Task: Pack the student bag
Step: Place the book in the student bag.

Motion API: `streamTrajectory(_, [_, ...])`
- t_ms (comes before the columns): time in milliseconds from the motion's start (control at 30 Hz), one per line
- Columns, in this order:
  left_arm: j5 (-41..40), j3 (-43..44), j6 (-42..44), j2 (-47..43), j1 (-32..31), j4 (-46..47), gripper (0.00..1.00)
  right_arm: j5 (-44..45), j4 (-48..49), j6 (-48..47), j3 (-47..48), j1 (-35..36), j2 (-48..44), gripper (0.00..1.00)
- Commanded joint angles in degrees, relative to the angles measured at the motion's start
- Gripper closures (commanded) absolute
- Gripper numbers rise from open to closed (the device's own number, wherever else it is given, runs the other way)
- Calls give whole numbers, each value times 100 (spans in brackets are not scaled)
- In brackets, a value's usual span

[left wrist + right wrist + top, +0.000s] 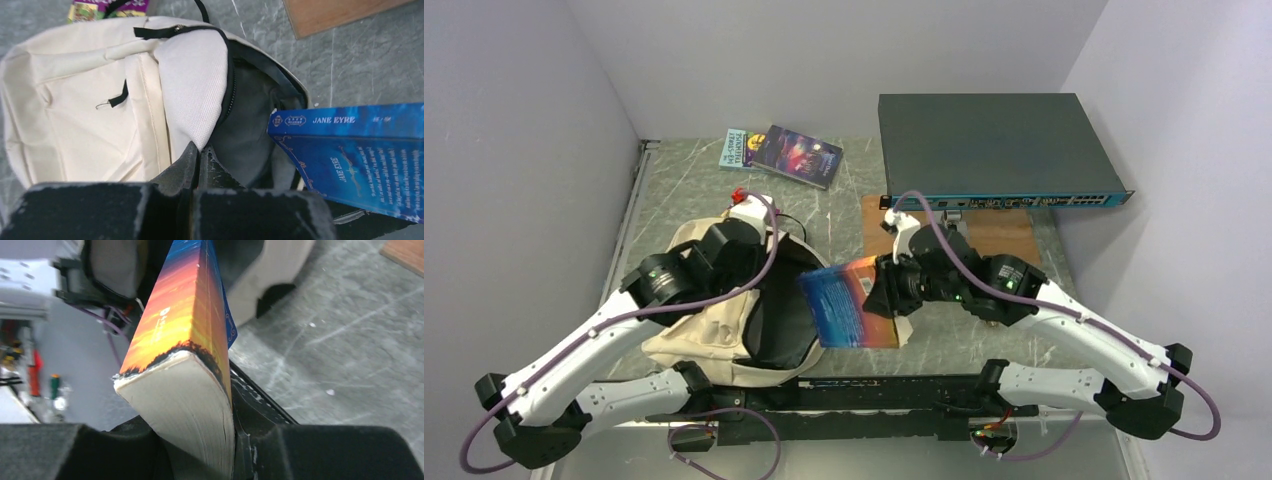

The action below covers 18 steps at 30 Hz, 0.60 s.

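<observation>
Limp student bag (75, 100), probably best held at the flap rim where the left gripper (199, 150) jaws pinch shut; right gripper (884, 290) jaws, part-open, clamp the Jane Eyre paperback (844, 305).

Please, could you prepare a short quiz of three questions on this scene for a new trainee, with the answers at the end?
1. True or false: the right gripper holds the blue book.
2. What is the left gripper shut on? A) the opening flap of the bag B) a pen C) a bottle
3. How many far books lie flat beyond the bag?
Key: 1 true; 2 A; 3 two.
</observation>
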Motion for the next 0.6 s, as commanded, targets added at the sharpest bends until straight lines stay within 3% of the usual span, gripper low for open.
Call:
streamTrajectory(0, [-554,642,634,-392,-6,43,100,-716,1241,766,1174,-172,211,100])
streamTrajectory(233, [-336,1163,1194,-544,-5,1,100,-909,3167,2328,615,-172,1033,100])
streamTrajectory(567, [61,1398,1220,-642,-4,91,100,-363,4724,3518,390,-46,2414,100])
